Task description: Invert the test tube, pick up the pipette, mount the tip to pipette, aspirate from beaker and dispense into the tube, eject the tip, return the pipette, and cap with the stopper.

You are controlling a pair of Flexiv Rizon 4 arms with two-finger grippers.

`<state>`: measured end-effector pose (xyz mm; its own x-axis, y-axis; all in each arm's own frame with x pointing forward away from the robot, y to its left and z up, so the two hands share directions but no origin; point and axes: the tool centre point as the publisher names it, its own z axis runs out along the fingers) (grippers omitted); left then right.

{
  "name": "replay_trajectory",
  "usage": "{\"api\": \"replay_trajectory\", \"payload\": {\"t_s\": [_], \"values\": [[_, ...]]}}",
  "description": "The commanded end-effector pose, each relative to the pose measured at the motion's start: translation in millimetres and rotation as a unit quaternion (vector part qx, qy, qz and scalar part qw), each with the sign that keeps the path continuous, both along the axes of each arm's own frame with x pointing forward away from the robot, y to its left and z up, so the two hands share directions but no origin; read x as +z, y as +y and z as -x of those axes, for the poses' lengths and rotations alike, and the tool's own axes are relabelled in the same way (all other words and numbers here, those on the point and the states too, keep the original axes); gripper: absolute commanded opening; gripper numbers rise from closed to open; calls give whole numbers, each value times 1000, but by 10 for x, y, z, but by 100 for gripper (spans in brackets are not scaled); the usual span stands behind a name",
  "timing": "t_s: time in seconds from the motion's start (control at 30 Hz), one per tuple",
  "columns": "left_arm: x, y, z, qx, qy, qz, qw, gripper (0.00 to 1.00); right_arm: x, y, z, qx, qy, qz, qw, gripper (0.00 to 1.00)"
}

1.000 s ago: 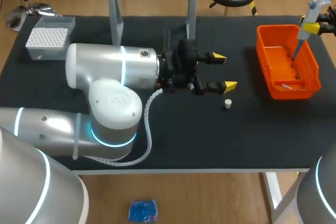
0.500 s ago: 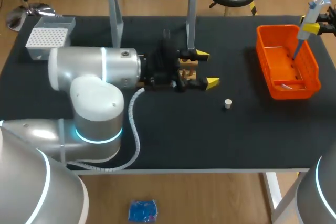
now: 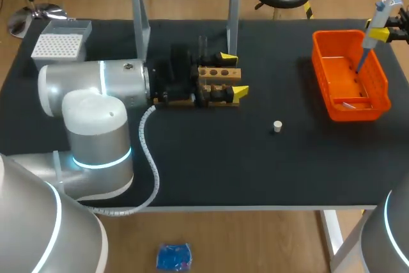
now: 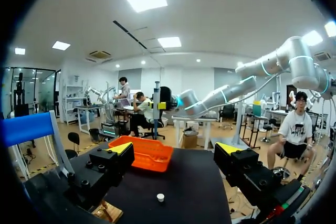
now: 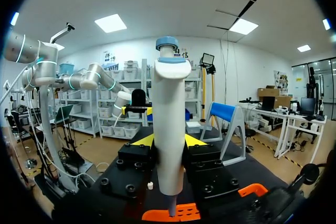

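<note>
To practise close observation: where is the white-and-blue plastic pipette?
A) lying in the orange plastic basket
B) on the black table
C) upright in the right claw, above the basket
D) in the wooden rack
C: the right claw clamps the white-and-blue plastic pipette upright, its tip over the orange plastic basket.

My head camera sits above and behind me and looks steeply down on the whole desk [image 3: 211, 164]. The left wrist camera rides low near the desk's middle and faces along my left gripper [image 4: 175, 149] toward the right edge. Both views share the orange basket [image 3: 323, 91] and the white stopper [image 3: 277, 126]. The right wrist camera, over the far right corner, looks past my right gripper [image 5: 168, 141] back across the desk, with the pipette [image 5: 169, 103] close before it.
</note>
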<state>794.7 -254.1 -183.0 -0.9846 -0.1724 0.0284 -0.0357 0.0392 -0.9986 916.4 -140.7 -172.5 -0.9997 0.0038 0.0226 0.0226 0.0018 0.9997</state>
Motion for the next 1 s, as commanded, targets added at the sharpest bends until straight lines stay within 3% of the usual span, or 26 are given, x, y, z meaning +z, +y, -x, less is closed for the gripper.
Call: {"api": "replay_trajectory", "payload": {"t_s": [0.03,0.4,1.0], "values": [[53,73,-21,1,-2,9,1000,100,5,-10,-9,2,0,1,1000,0],[204,87,-43,21,-8,-14,1000,100,5,-10,-9,2,0,1,1000,0],[183,22,-21,13,3,-27,1000,100,5,-10,-9,2,0,1,1000,0]]}}
